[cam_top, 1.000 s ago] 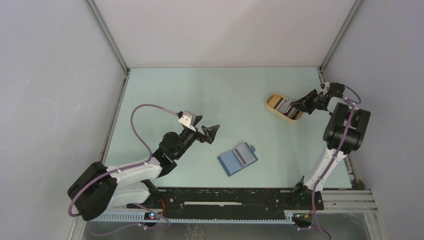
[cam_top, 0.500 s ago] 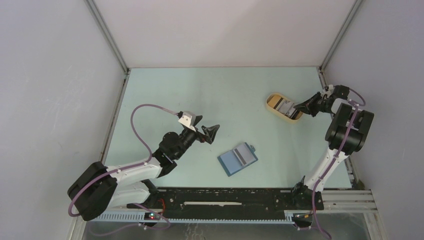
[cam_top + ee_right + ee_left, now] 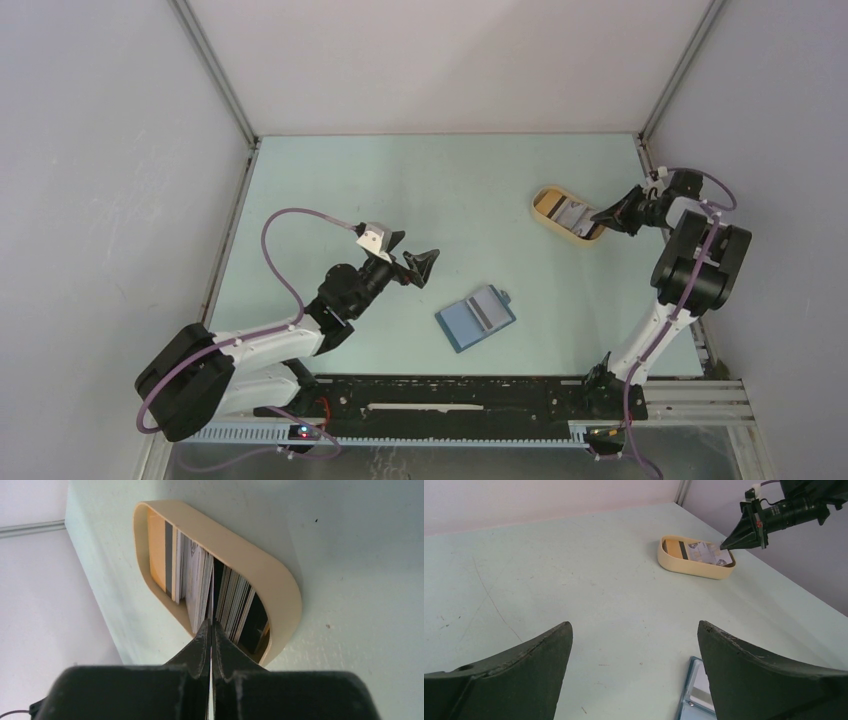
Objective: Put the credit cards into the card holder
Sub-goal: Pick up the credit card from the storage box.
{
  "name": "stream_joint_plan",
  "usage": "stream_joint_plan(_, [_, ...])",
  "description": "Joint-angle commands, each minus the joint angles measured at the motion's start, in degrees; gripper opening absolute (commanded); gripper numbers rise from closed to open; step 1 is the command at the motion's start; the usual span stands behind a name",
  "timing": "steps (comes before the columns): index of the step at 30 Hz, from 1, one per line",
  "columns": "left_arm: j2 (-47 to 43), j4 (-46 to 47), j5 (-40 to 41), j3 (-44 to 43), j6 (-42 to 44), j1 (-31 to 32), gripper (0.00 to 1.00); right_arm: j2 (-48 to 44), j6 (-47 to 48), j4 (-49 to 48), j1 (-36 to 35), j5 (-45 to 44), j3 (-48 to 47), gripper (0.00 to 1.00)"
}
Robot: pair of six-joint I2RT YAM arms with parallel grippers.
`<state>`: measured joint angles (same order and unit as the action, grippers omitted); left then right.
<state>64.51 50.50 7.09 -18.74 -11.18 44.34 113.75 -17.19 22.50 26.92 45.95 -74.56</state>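
Right pincer (image 3: 603, 214) is out at the far right of the table (image 3: 400, 170), its tip at the near end of the tan tray (image 3: 541, 204). On its wrist camera, the right pincer (image 3: 210, 626) has its jaws pressed tight together with no gap I can make out. The tips sit right at the edge of the cards (image 3: 200, 580) inside the tray (image 3: 280, 580). A pale sliver runs between the fingers, and I cannot tell whether that is a card pinched there or just the seam.

The cards (image 3: 572, 213) are all in the tray, standing on edge side by side. From the left wrist camera I see the cards (image 3: 704, 554) spread along the tray (image 3: 694, 569), one showing a dark stripe at the left end, and the pointed tip of the right pincer (image 3: 726, 544) touching their right edge.

Left pincer (image 3: 412, 255) hangs above the middle-left of the table, jaws spread as wide as they go and holding nothing. On its own camera, the left pincer (image 3: 634, 625) shows bare table between the two fingers.

The wallet (image 3: 476, 318) lies flat on the table, just beside the left pincer towards the arm bases and well apart from the tray. It is blue with a grey panel on one half. A corner of the wallet (image 3: 699, 695) peeks in by the lower right finger.
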Motion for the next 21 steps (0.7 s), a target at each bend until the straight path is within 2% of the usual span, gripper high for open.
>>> stream_joint_plan(1, [-0.3,2.4,-0.4,0.0,-0.5,-0.1,1.0,-6.5,4.7,2.8,0.2,-1.0,1.5,0.0])
stream_joint_plan(12, [-0.5,2.9,-0.5,0.4,-0.5,-0.1,1.0,-13.4,8.2,4.3,2.2,-2.9,5.3,0.0])
stream_joint_plan(18, [-0.7,3.2,-0.7,0.7,-0.5,-0.1,1.0,-19.4,15.0,5.8,2.9,2.8,7.6,0.0])
stream_joint_plan(21, [-0.8,3.5,-1.3,0.8,-0.5,-0.1,1.0,-23.3,19.8,7.0,2.8,8.8,9.0,0.0])
